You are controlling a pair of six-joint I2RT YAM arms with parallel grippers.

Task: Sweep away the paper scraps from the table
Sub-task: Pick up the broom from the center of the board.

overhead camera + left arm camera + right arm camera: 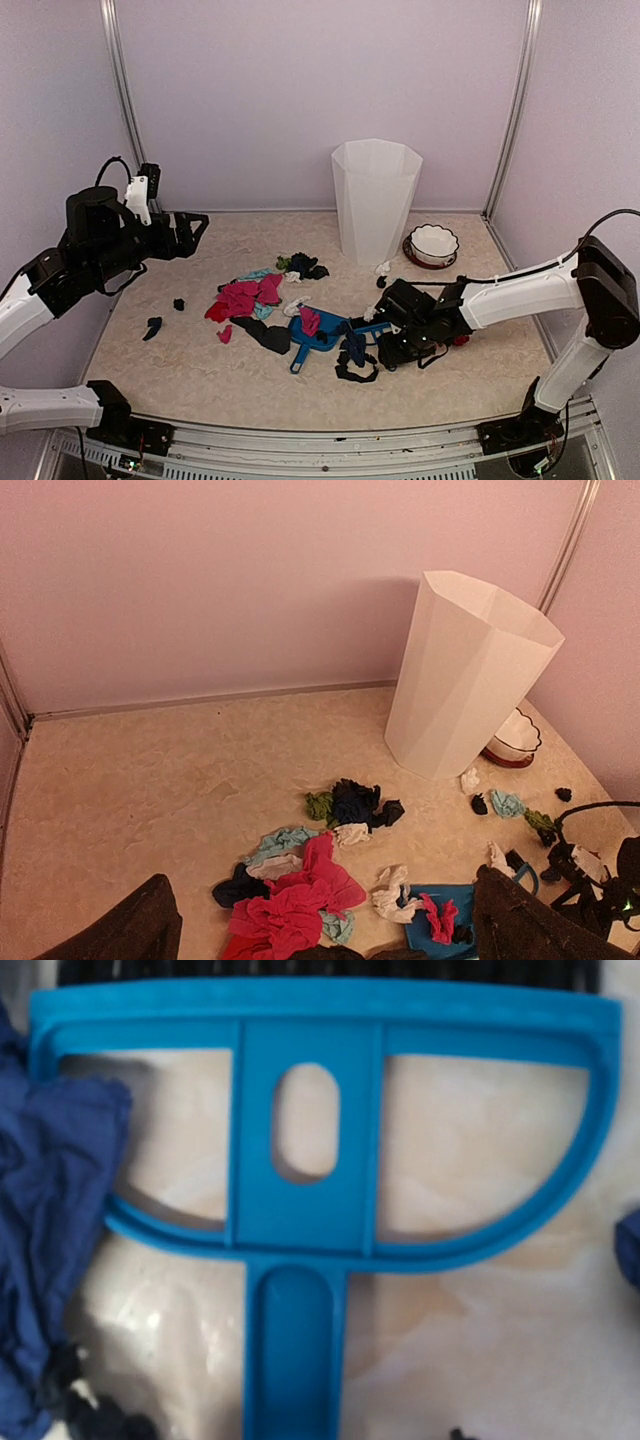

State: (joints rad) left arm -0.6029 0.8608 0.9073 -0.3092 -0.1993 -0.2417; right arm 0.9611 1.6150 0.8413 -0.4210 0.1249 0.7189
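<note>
left gripper [196, 225]: upper left, spread wide, empty
right gripper [383, 338]: at blue plastic brush [305, 1220], cannot tell grip
wrinkly coloured paper scraps [245, 297]: frame centre

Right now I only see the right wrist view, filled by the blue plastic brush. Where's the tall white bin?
Observer: The tall white faceted bin stands at the back of the beige speckled table.
Operator: Biggest scrap pile?
Observer: The crumpled pink paper scraps lie left of the blue plastic dustpan.
Operator: Left claw?
Observer: The left claw hangs open and empty above the table's left side.
</note>
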